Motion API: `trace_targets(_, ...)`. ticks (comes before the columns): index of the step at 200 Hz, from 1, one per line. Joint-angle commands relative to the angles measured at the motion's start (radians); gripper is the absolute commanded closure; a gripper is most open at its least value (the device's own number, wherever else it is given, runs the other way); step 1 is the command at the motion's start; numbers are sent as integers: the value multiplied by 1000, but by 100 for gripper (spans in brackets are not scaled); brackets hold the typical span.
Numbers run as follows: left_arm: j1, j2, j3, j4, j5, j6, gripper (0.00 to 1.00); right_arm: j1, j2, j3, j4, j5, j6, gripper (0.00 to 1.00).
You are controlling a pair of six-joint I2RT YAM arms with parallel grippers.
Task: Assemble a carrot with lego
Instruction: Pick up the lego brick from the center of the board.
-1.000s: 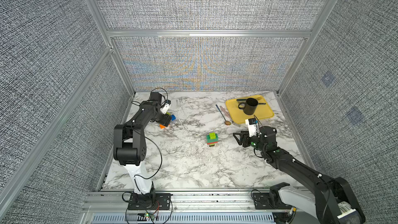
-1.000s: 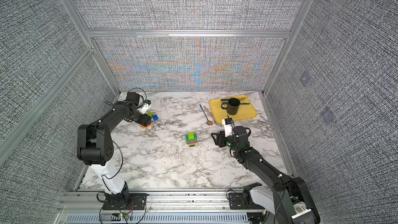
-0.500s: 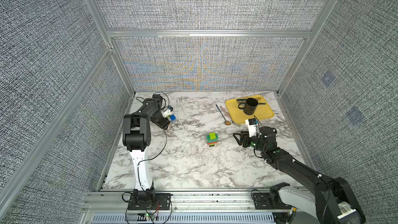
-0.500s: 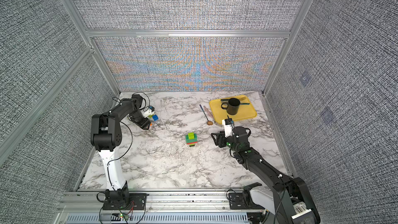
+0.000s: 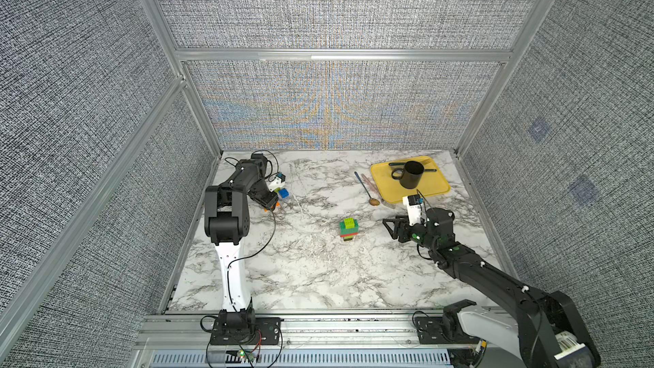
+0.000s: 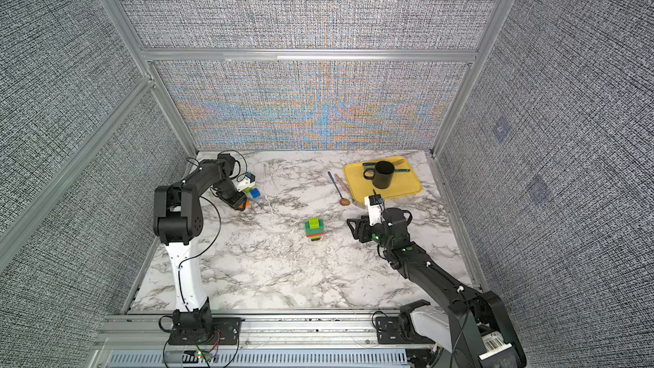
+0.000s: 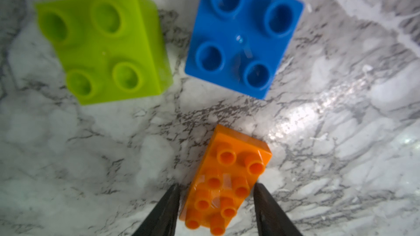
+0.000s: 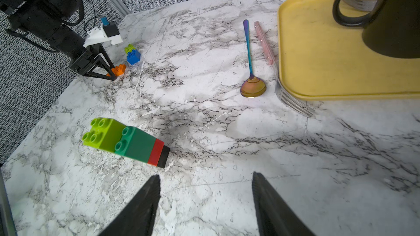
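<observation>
The two black fingers [image 7: 167,207] of the left gripper [image 7: 216,184] stand apart on either side of a small orange eight-stud plastic brick [image 7: 236,155]. They run close along its long sides, and whether they press on it cannot be told. That brick lies flat, studs up, on the white marble-patterned surface [image 5: 300,267], near the left edge toward the back-left corner. Just past it sit a lime four-stud plastic brick [image 7: 106,44] and a blue four-stud plastic brick [image 7: 241,35], both studs up, apart from the orange one and from each other. The black fingers [image 8: 141,207] of the right gripper [image 8: 205,174] are spread wide with only bare marble between them. This gripper hangs low between the middle of the surface and its right edge. The carrot [image 5: 348,230], a small upright stack of plastic bricks, stands near the middle of the surface. It has a black piece at the bottom, then a thin red layer, a dark green block and a lime brick on top with its studs up. It is apart from the right gripper and well apart from the left one. Farther back lie a metal spoon with an iridescent blue handle and a golden bowl [image 8: 248,53] and a pink-handled metal fork [image 8: 263,42]. The fork is just beside the left edge of a yellow plastic tray [image 5: 435,185]. The tray fills the back-right corner and carries a black mug [image 5: 410,175].
</observation>
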Motion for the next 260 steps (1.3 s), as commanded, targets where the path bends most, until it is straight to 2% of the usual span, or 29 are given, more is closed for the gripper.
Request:
trace_targets(1,-2,27,-4,6,54,2,43,0,-3,3,8,-1,-5,34)
trace_targets(35,-5,42,7,17,73,-12,43,1,-2,3,6,-1,-6,34)
trace_targets(121,-19,55,31,1,90,2,54,5,13,4,10,-2,-7,34)
trace_targets(155,-20,68,53,-15,94,0,54,7,10,3,9,0,-9,34)
trace_targets(201,-21,62,40,-19,96,6,64,8,10,8,4,0,-9,34)
trace_targets(260,-21,23,9,-25,62,10,69,8,-4,6,-1,5,-10,34)
